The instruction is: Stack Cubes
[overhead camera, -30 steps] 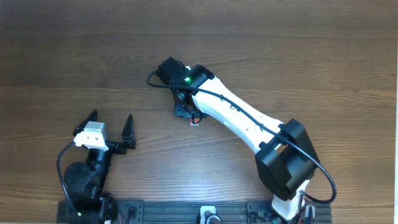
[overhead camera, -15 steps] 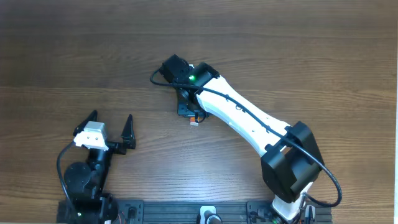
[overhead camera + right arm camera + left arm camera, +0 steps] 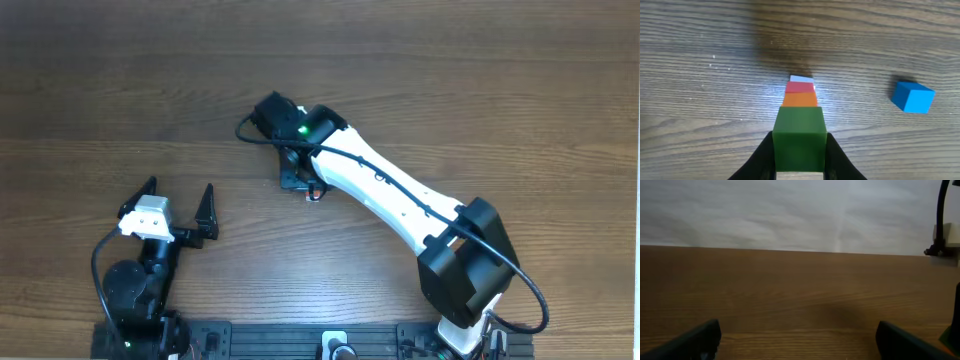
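A green cube sits between the fingers of my right gripper, which is shut on it. Directly under it runs a column of an orange cube, a red cube and a white cube; I cannot tell whether the green cube touches the orange one. A blue cube lies alone on the wood, off to one side. From above, the right gripper hangs over the table's middle, with a bit of the stack peeking out beside it. My left gripper rests open near its base, holding nothing.
The wooden table stretches bare around the stack. The left wrist view looks across the tabletop toward a pale wall, with the left gripper open. A black rail with the arm bases runs along the near edge.
The right arm drifted slightly right half a second ago, then came back left to about where it was, still holding the green cube. The left arm has not moved.
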Action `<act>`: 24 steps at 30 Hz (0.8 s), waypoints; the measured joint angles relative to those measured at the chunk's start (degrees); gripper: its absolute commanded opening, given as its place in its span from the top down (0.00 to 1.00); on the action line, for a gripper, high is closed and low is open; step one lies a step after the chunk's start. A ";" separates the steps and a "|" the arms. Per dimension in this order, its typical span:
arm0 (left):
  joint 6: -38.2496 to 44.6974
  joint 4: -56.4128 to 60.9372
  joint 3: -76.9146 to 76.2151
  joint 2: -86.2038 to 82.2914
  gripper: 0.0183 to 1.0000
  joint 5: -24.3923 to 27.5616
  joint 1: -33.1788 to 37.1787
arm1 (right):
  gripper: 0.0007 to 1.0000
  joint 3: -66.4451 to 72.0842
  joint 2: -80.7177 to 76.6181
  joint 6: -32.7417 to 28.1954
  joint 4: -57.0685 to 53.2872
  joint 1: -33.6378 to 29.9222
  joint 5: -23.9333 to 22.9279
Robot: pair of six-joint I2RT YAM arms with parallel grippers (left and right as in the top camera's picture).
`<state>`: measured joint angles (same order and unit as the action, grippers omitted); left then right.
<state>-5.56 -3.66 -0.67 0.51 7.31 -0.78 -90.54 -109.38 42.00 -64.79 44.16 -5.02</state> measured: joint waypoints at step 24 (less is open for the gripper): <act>0.00 0.00 0.00 0.00 0.00 0.00 0.00 | 0.96 0.00 -0.61 0.26 -0.42 0.20 -0.02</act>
<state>-5.56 -3.66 -0.67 0.51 7.31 -0.78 -90.54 -110.00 42.26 -65.21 44.36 -5.04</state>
